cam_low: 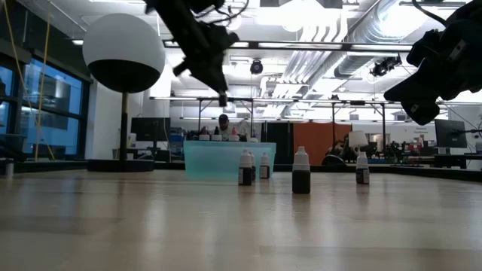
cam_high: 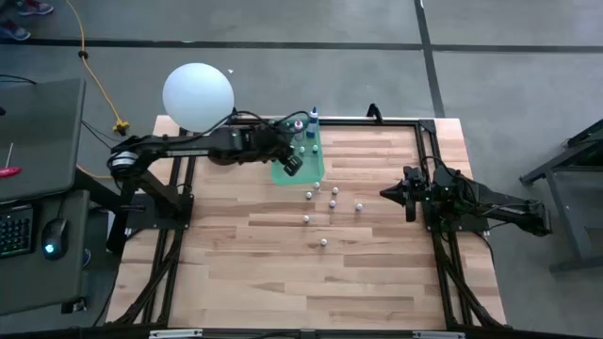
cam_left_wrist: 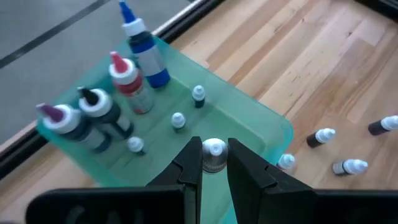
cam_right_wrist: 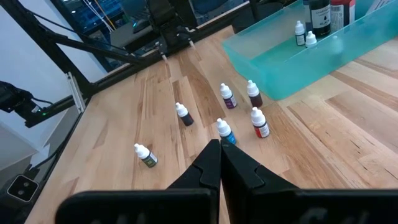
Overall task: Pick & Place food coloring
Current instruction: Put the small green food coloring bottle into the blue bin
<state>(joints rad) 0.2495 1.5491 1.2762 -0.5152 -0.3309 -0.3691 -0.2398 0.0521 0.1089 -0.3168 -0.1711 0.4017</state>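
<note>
My left gripper (cam_high: 293, 165) hangs over the translucent green tray (cam_high: 317, 168) at the table's far side, shut on a small white-capped food coloring bottle (cam_left_wrist: 214, 154). In the tray stand larger bottles, blue (cam_left_wrist: 145, 51), red (cam_left_wrist: 130, 84), black (cam_left_wrist: 103, 112) and purple (cam_left_wrist: 67, 124), with three tiny ones (cam_left_wrist: 178, 120) on its floor. Several more tiny bottles (cam_high: 333, 202) stand upright on the wood in front of the tray. My right gripper (cam_high: 386, 193) waits shut at the table's right side, touching nothing. My left gripper pinches the small bottle between its two fingertips, just below its white cap (cam_left_wrist: 214, 147), which sticks out past the fingers. The fingers slant down from the table's left side. The bottle is lifted clear above the tray (cam_low: 223, 98).
A big white ball lamp (cam_high: 197, 92) stands at the far left corner, close to my left arm. Black frame rails (cam_high: 175, 188) run along the table's left and right sides. The near half of the wooden table (cam_high: 311, 292) holds few objects.
</note>
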